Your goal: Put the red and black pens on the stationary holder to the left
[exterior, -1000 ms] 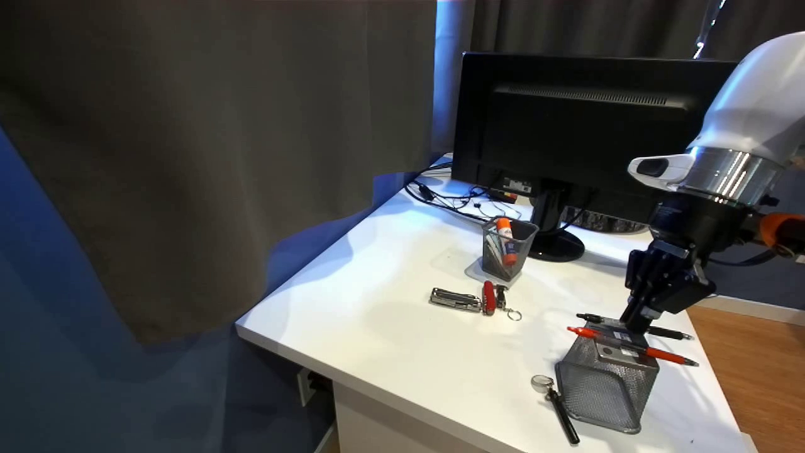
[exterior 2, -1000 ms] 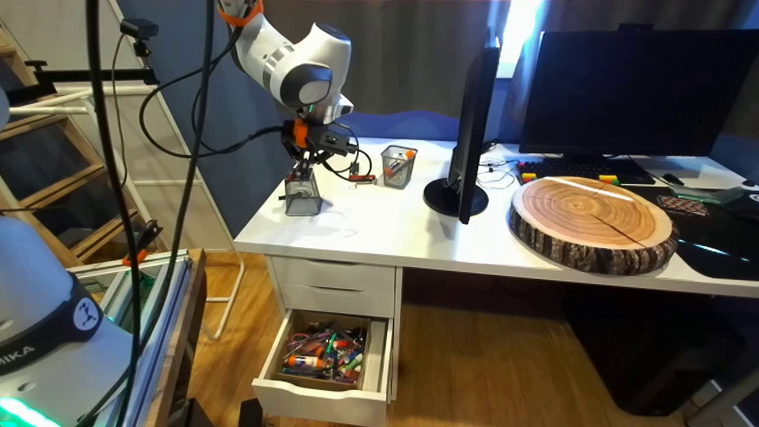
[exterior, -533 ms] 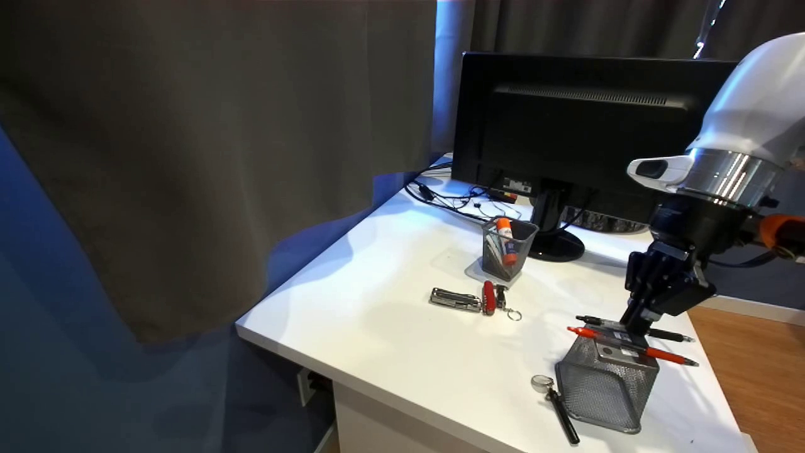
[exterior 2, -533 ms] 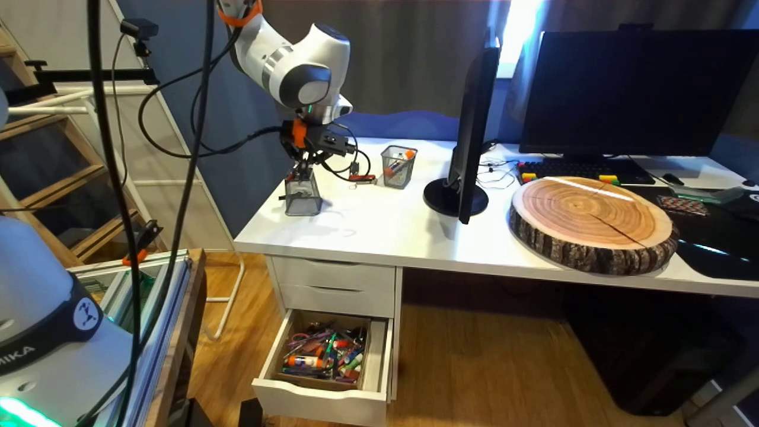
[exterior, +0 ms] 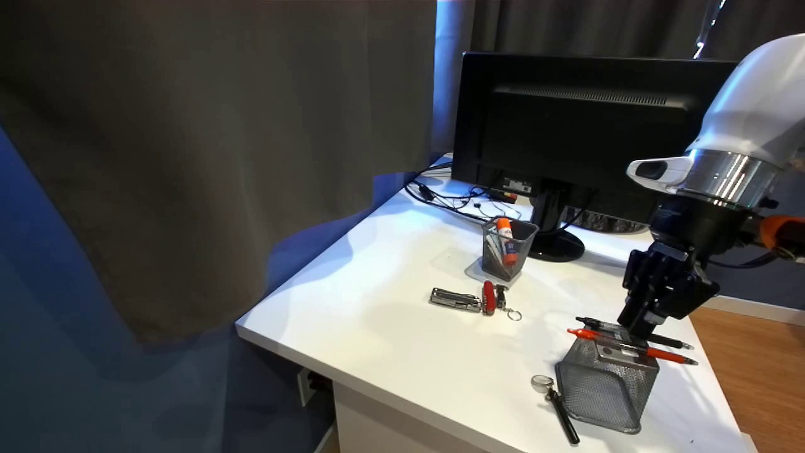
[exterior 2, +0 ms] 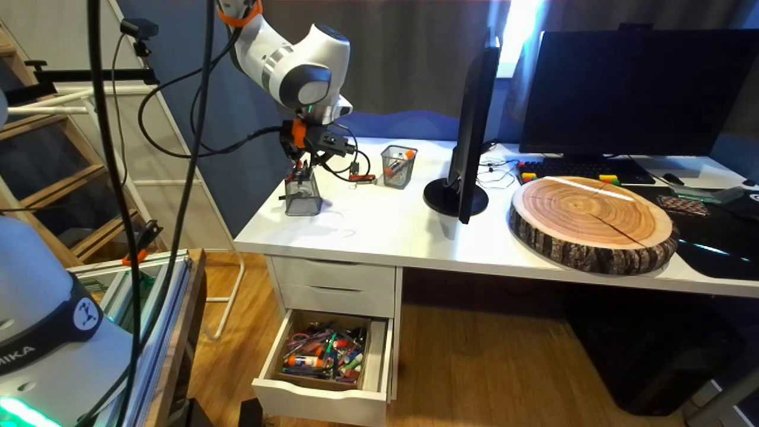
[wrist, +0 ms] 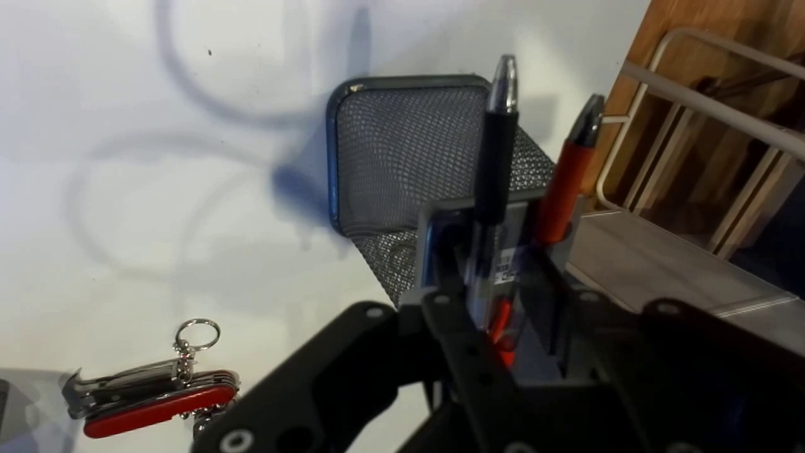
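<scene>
The stationary holder, a gray mesh box (exterior: 600, 393), stands at the desk's near right corner in an exterior view, seemingly base up. It also shows in the other exterior picture (exterior 2: 303, 206) and the wrist view (wrist: 409, 151). The red pen (exterior: 670, 356) and black pen (exterior: 671, 341) lie across its top, side by side, ends overhanging. In the wrist view the black pen (wrist: 495, 167) is left of the red pen (wrist: 561, 192). My gripper (wrist: 497, 261) is low over the holder, fingers apart on both sides of the black pen's clear barrel; the right finger partly hides the red pen.
A second mesh cup (exterior: 503, 258) holding an orange glue stick stands farther back. A multi-tool (exterior: 455, 300) and red pocket knife (exterior: 489, 299) lie between. A black-handled magnifier (exterior: 558, 412) lies beside the holder. A monitor (exterior: 585, 119) stands behind.
My fingers look farther apart than before. The black pen's rear end has dropped a little. The red pen and holder have not visibly moved.
</scene>
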`<state>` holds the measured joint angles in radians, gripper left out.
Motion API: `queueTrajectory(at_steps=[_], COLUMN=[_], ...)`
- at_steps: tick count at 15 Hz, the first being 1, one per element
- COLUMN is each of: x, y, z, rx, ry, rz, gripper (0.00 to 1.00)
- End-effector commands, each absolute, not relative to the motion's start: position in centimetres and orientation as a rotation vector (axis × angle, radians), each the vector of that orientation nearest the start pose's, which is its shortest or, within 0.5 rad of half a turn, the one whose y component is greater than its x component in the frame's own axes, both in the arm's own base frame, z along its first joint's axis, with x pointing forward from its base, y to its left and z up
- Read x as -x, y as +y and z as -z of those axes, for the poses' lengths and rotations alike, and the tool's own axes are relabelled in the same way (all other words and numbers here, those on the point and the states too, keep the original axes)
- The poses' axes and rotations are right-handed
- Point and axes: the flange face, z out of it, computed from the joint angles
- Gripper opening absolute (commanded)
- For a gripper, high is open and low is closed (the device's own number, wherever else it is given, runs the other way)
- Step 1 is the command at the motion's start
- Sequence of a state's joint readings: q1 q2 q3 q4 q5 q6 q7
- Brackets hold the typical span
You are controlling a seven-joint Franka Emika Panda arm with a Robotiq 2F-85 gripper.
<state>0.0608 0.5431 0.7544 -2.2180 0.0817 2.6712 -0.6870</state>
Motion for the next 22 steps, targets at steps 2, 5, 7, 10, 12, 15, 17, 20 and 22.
queueTrajectory(at_steps=[2, 5, 7, 10, 12, 15, 17, 20, 22], x=[-37.8, -37.9, -37.9, -37.9, -37.9, -37.9, -37.9, -37.9, -37.6], y=[41.2, 41.2, 41.2, 41.1, 40.7, 40.1, 39.8, 39.4, 39.2], z=[-20.3, -20.4, -20.6, -21.3, -22.3, -24.8, -27.0, -30.1, -32.1], rx=[2.163, 2.161, 2.16, 2.167, 2.179, 2.202, 2.221, 2.251, 2.263], ry=[-1.696, -1.702, -1.709, -1.728, -1.754, -1.798, -1.83, -1.88, -1.914], rz=[0.032, 0.038, 0.045, 0.064, 0.082, 0.138, 0.201, 0.282, 0.329], gripper=[0.7, 0.91, 1.0, 1.0, 1.0, 1.0, 1.0, 1.0, 1.0])
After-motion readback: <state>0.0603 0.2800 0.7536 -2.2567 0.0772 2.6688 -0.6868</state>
